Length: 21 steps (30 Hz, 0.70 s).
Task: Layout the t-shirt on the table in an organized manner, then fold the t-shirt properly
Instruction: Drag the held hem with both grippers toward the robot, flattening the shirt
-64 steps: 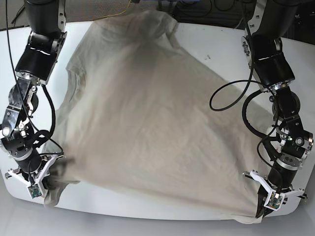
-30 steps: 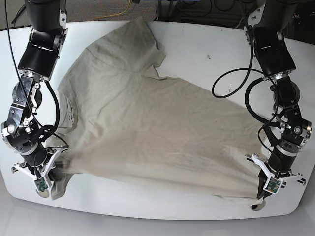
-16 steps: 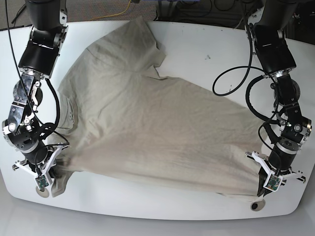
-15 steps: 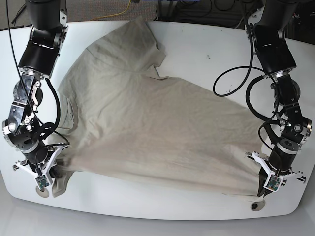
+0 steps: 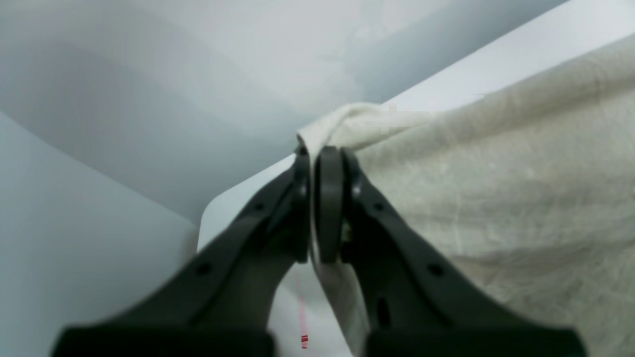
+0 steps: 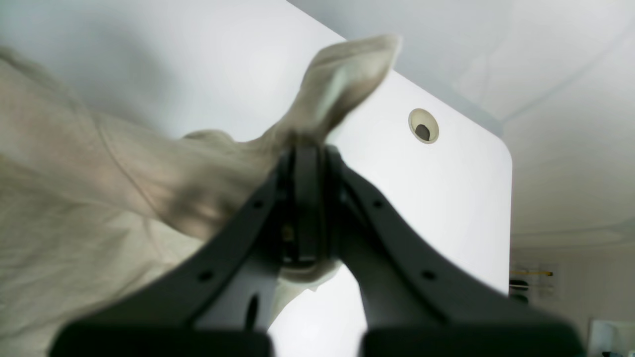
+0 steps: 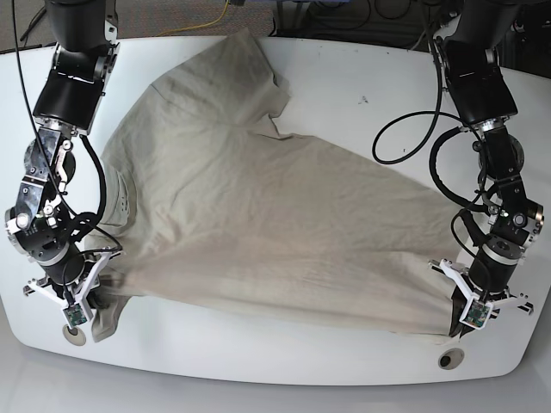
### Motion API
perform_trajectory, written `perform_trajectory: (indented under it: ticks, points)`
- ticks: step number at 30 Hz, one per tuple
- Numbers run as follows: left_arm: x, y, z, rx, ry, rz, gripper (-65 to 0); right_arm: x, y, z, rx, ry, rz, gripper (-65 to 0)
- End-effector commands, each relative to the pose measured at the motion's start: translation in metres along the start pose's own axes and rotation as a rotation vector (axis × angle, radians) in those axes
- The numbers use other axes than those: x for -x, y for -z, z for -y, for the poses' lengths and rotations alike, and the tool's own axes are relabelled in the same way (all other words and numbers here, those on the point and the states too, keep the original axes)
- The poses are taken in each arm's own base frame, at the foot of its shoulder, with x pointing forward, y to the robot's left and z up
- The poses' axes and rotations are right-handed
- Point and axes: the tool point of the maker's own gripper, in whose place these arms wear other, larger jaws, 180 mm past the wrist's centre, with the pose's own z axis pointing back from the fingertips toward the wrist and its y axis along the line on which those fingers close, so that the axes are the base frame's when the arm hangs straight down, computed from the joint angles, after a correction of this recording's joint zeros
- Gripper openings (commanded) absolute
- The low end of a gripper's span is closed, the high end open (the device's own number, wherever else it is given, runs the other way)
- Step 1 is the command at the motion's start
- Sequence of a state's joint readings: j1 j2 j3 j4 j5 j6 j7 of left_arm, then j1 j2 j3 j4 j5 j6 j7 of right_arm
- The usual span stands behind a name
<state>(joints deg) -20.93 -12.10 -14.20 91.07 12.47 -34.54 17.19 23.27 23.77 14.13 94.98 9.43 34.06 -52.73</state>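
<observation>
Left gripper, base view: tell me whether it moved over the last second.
Yes. The left gripper drew back from the table's near edge, uncovering the grommet hole.

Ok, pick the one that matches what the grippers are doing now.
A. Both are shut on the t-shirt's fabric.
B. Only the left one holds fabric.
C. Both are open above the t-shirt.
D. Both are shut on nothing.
A: each wrist view shows fabric of the t-shirt pinched between closed jaws, the left gripper and the right gripper alike, at the near edge of the table.
</observation>
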Motion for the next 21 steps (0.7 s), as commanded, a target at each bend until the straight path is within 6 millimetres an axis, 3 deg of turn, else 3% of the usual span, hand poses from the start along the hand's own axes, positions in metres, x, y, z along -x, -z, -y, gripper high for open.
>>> perform_trajectory:
  ticks: [1,11,15,21]
  points:
    - [-0.017,-0.001,-0.016,-0.041,0.009,0.050,-65.0,-0.018,-0.006,0.014,0.035,-0.005,0.053,-65.0]
    - [-0.002,0.002,-0.010,-0.023,-0.009,0.014,-65.0,-0.014,0.002,0.005,0.010,0.025,0.045,-65.0]
    - [0.013,0.009,-0.007,-0.007,-0.036,-0.018,-65.0,-0.013,0.013,0.008,-0.003,0.059,0.046,-65.0]
    - [0.013,0.021,-0.014,-0.008,-0.062,-0.024,-65.0,-0.010,0.036,0.007,-0.043,0.141,0.063,-65.0]
